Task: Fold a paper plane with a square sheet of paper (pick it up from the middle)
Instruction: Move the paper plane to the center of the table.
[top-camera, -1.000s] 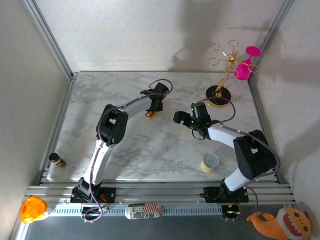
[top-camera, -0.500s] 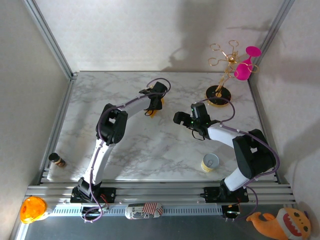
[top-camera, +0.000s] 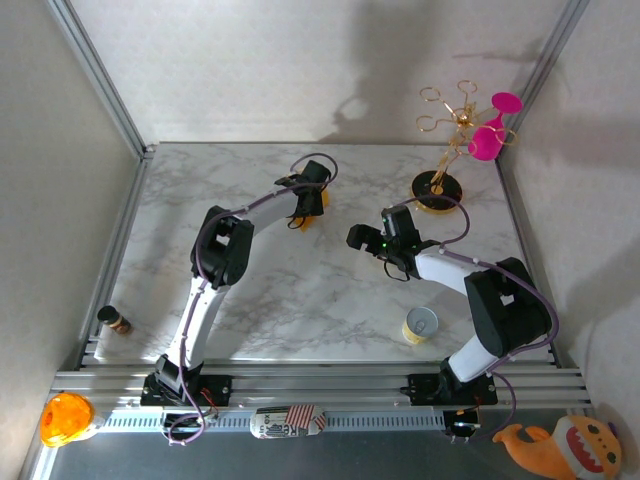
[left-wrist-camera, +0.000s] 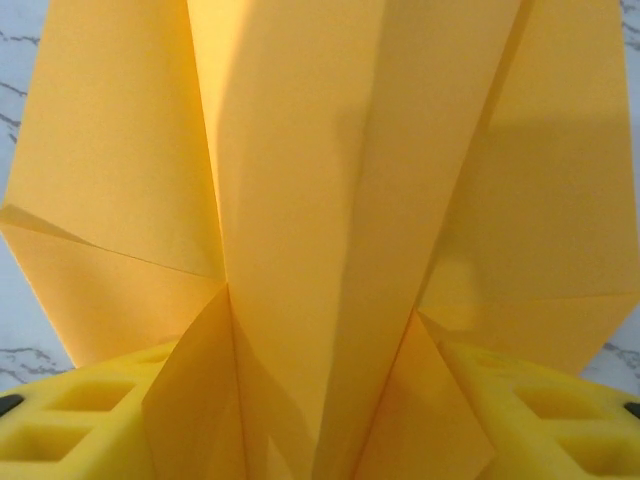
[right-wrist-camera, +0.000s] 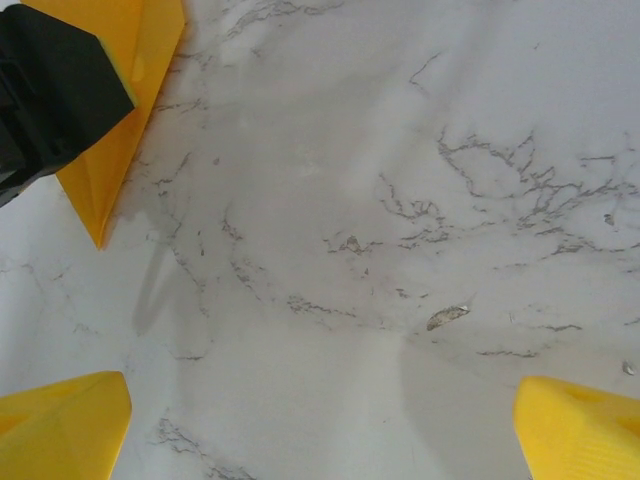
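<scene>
The paper plane (left-wrist-camera: 320, 200) is yellow-orange paper folded into a narrow dart with a raised centre crease. In the left wrist view it lies close up, between and over the yellow fingers (left-wrist-camera: 70, 410). Those fingers stand apart on either side of the centre fold, which stands loose between them. From above, my left gripper (top-camera: 308, 205) hangs over the plane (top-camera: 306, 222) at the table's far middle. The right wrist view shows the plane's pointed tip (right-wrist-camera: 105, 170) under the black left gripper. My right gripper (top-camera: 362, 237) hovers to the right, wide open over bare marble (right-wrist-camera: 320, 300).
A gold stand (top-camera: 438, 190) with a pink glass (top-camera: 487, 140) stands at the back right. A yellow cup (top-camera: 420, 325) sits near the right arm's base. A small bottle (top-camera: 114, 320) sits at the left edge. Toys and a can (top-camera: 290, 420) lie below the rail.
My left gripper's jaws have widened around the plane, and the gripper has shifted slightly toward the back of the table. The right arm has barely moved.
</scene>
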